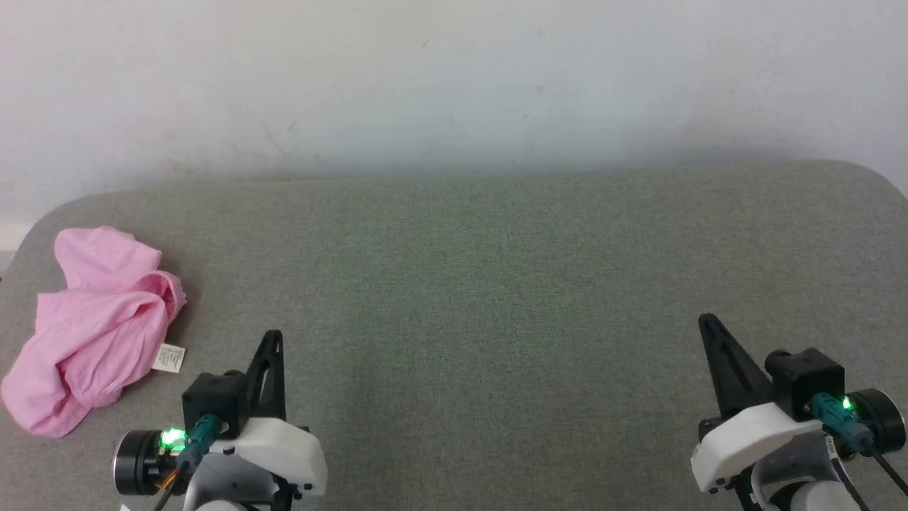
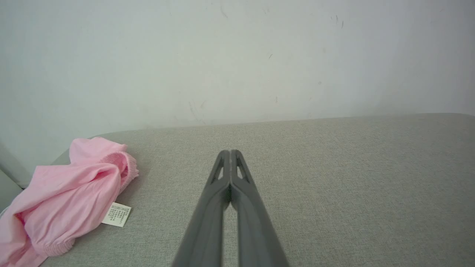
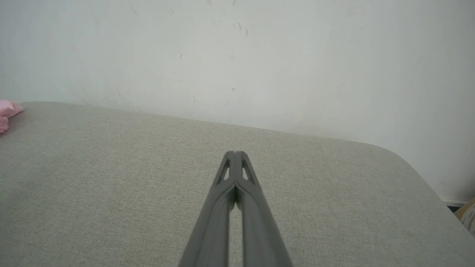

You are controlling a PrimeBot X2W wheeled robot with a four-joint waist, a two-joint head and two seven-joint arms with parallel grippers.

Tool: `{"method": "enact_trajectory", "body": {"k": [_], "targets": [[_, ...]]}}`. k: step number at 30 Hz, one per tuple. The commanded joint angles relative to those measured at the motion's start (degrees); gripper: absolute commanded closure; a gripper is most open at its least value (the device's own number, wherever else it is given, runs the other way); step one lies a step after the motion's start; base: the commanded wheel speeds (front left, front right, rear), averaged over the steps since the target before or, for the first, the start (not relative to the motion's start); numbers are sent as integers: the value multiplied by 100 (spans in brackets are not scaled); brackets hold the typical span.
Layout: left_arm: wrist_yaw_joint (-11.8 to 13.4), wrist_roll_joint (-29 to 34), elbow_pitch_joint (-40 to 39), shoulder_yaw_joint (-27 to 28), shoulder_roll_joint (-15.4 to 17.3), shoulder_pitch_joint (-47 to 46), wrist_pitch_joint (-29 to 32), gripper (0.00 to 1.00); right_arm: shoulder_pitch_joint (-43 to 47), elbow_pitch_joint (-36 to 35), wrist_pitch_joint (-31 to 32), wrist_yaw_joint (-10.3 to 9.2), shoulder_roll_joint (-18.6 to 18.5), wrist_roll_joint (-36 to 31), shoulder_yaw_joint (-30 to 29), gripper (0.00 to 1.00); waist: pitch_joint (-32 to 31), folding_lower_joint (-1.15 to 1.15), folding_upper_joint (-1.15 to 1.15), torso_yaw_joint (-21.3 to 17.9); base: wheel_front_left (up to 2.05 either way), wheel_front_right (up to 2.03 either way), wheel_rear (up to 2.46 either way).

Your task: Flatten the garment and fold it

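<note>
Holds the left gripper (image 1: 274, 344) with both dark fingers (image 2: 207, 207) pressed together, tips touching, a slim gap nearer the wrist. Holds the right gripper (image 1: 711, 330) well apart to the right of it, about level, closed the same way, tip leaning slightly toward the left one. Carries a white wrist housing (image 1: 280, 443) behind each gripper, with a green light (image 1: 170, 436) lit beside it.

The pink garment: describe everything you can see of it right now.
The garment is thin, soft, light pink cloth, crumpled in a heap, not flattened. A gathered elastic edge shows along one side, and a white label sticks out. It lies at the left end of the grey padded surface, apart from the shut left tool.
</note>
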Motion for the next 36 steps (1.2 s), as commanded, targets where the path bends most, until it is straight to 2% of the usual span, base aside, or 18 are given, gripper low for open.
{"method": "enact_trajectory", "body": {"k": [1, 36], "targets": [[-46, 38, -30, 24, -11, -77, 2, 100, -83, -35, 3, -11, 23, -42, 1, 100, 0, 0, 0, 0, 0, 0, 0], [-46, 38, -30, 24, -11, -77, 2, 100, -83, -35, 3, -11, 23, -42, 1, 100, 0, 0, 0, 0, 0, 0, 0]]}}
